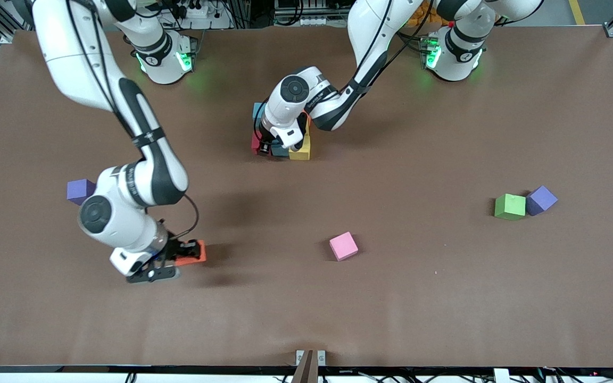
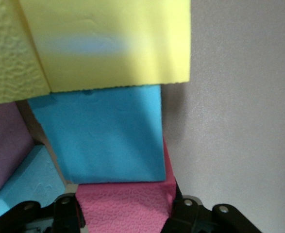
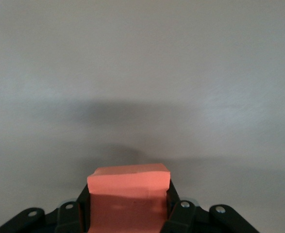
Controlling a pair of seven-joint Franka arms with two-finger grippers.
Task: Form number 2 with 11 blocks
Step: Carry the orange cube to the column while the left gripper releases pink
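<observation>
Building the number 2 (image 1: pixel 281 139) is only partly done: a small cluster of blocks sits at the tabletop's middle, toward 12 o'clock, where the left gripper (image 1: pixel 264 149) has its fingers clamped on a red block (image 2: pixel 125 206) at the cluster's edge. At 8 o'clock the right gripper (image 1: pixel 179 255) pinches an orange block (image 1: pixel 192 253). Judging by this, the pink block (image 1: pixel 344 246) at 6 o'clock and green block (image 1: pixel 510 206) at 3 o'clock remain.

From my remote station I see a brown matte table (image 1: pixel 391 298) filling nearly the whole front view, lit evenly from above with soft shadows. Along its edge at the robots' side runs a dark strip with cables and a white power strip (image 1: pixel 197 10). Aluminium frame corners (image 1: pixel 612 29) bracket that edge. A small metal bracket (image 1: pixel 310 357) sits at the camera-side edge.
</observation>
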